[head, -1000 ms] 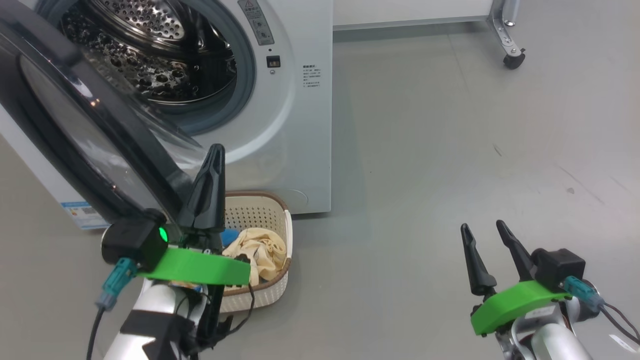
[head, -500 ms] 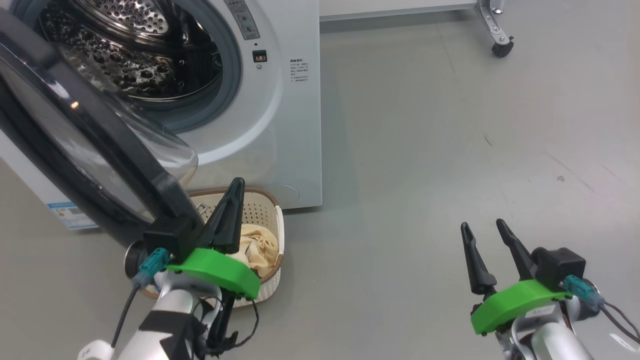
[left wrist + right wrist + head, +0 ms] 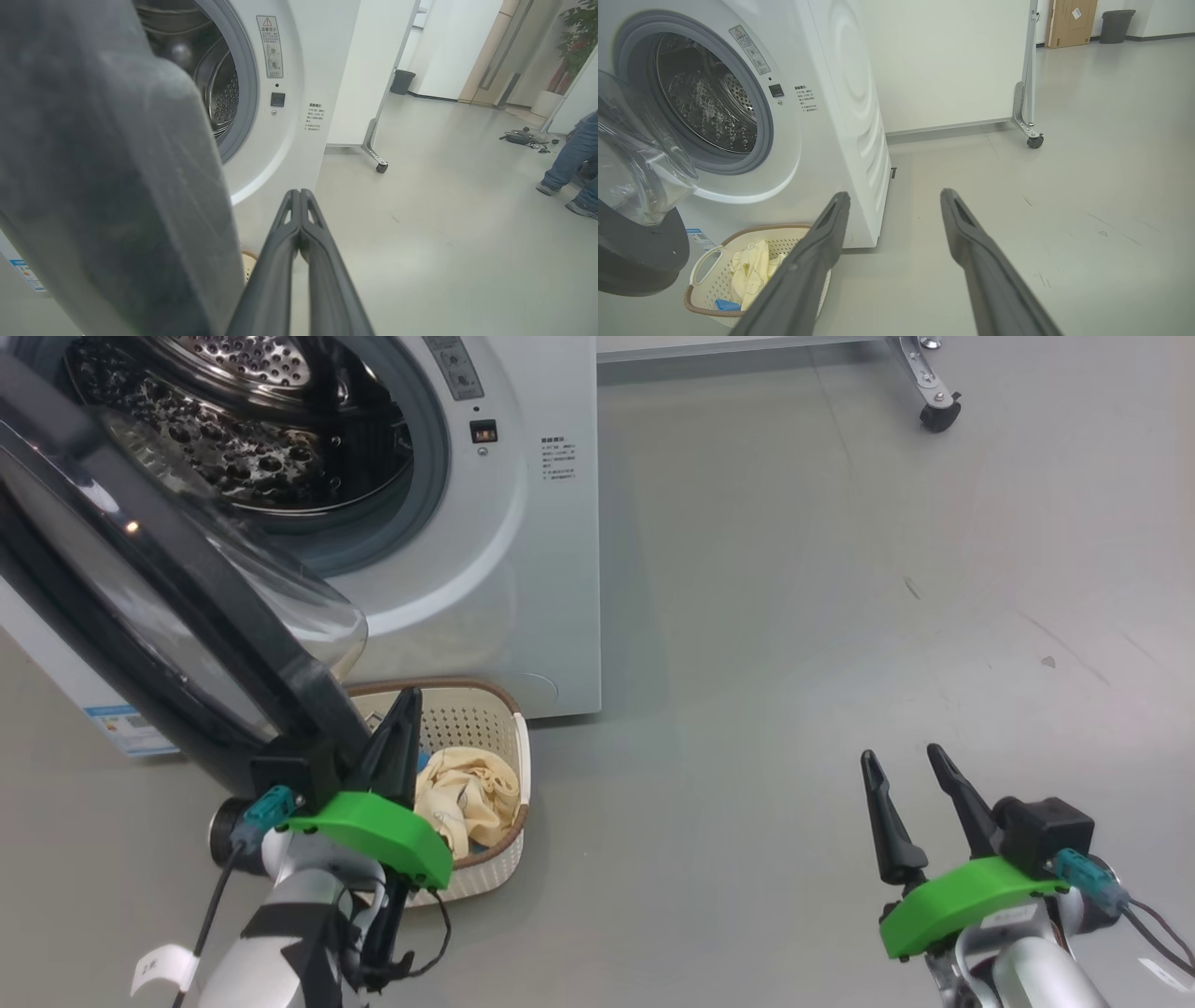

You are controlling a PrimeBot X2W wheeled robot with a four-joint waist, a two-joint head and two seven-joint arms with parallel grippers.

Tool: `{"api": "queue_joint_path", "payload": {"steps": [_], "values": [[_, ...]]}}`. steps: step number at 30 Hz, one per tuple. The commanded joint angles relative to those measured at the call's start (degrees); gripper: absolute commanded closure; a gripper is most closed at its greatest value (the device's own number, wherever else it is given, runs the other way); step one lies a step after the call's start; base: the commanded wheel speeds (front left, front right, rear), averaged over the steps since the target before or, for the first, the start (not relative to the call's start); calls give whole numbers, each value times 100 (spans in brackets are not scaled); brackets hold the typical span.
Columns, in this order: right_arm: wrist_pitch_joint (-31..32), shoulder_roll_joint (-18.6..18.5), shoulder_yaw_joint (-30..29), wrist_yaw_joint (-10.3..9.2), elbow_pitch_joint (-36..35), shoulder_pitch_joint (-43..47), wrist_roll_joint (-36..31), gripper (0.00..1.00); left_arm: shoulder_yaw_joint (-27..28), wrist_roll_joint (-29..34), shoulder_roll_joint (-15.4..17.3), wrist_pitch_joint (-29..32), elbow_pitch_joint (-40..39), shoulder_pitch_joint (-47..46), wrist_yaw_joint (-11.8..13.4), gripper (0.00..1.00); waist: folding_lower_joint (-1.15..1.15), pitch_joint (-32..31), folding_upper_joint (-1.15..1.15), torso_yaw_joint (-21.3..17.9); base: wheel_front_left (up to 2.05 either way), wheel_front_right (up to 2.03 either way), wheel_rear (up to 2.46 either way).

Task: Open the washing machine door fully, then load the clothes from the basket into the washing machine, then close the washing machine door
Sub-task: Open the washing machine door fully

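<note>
The big white front-loading washing machine [image 3: 532, 569] stands at the upper left of the head view, and its steel perforated drum [image 3: 233, 457] is visible through the opening. The large round door with the wide glossy black rim [image 3: 299, 695] is swung out toward the robot, and its clear glass bowl bulges toward the machine. It is open only partly, at an angle to the front.

The small cream plastic basket with perforated sides and a brown woven-look rim [image 3: 467, 723] sits on the grey floor [image 3: 794, 663], just in front of the machine's lower right corner and under the edge of the door. The soft pale yellow clothes [image 3: 467, 793] lie inside the basket, with a small bright blue piece [image 3: 726, 304] beside them.

The left gripper [image 3: 406, 700] has its two dark fingers pressed together and holds nothing. It is just beside the lower rim of the door and over the left part of the basket; whether it touches the door I cannot tell. The right gripper [image 3: 901, 756] is at the lower right, well apart from the basket, with the fingers spread and empty
</note>
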Motion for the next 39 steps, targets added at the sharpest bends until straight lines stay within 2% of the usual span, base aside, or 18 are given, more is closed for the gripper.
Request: {"api": "queue_joint_path", "payload": {"steps": [1, 19, 39], "values": [[-69, 22, 91, 3, -185, -296, 16, 0, 247, -37, 159, -80, -88, -335, 12, 100, 0, -5, 0, 21, 0, 0, 0], [-69, 23, 148, 3, -93, -259, 79, 0, 101, -120, 125, -232, 236, -314, -19, 100, 0, -145, 0, 506, 0, 0, 0], [-69, 23, 194, 3, -1, -180, 117, 0, -111, -179, 100, -263, 277, -169, -36, 100, 0, -325, 0, 1549, 0, 0, 0]]}}
